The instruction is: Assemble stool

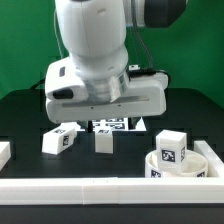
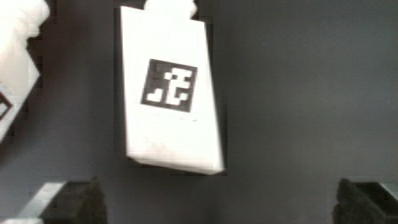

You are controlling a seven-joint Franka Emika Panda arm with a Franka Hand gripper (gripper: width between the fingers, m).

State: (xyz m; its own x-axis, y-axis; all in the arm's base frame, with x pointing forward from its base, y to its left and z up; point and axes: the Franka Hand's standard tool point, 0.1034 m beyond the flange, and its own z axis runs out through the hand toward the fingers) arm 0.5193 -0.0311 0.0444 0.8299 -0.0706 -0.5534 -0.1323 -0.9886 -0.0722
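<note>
In the wrist view a white stool leg (image 2: 173,85) with a black-and-white tag lies flat on the dark table, just beyond my gripper (image 2: 222,205). The gripper is open, and its dark fingertips (image 2: 71,200) stand wide apart with nothing between them. The edge of another white part (image 2: 18,60) shows beside that leg. In the exterior view two legs (image 1: 57,140) (image 1: 104,141) lie below the robot hand (image 1: 105,95), whose fingertips show below its body. The round seat (image 1: 205,160) sits at the exterior view's right, with a third tagged leg (image 1: 171,148) on it.
The marker board (image 1: 118,125) lies flat behind the legs, under the hand. A long white border rail (image 1: 100,186) runs along the front edge, and a short white rail piece (image 1: 4,151) sits at the exterior view's left.
</note>
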